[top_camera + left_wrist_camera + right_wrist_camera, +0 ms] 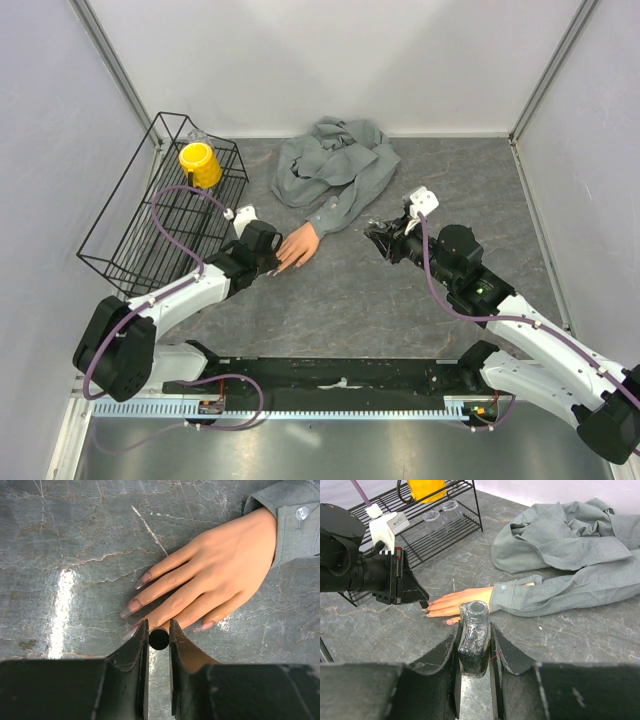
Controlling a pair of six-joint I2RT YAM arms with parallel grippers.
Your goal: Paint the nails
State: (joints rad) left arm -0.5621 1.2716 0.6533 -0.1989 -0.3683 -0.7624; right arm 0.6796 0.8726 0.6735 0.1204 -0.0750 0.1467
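Nails (131, 608): tiny, hard, slick, on light mannequin hand (220, 575) flat on counter (60, 540), fingertips toward 8 o'clock. Prob. slides if pushed; steady at wrist. L pincer (159, 627) grips black brush cap (159, 639); R pincer (475, 630) clamps open polish bottle (472, 650).

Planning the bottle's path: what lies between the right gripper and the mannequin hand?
Top view: only bare table between right gripper and mannequin hand; the grey sleeve runs beside it.
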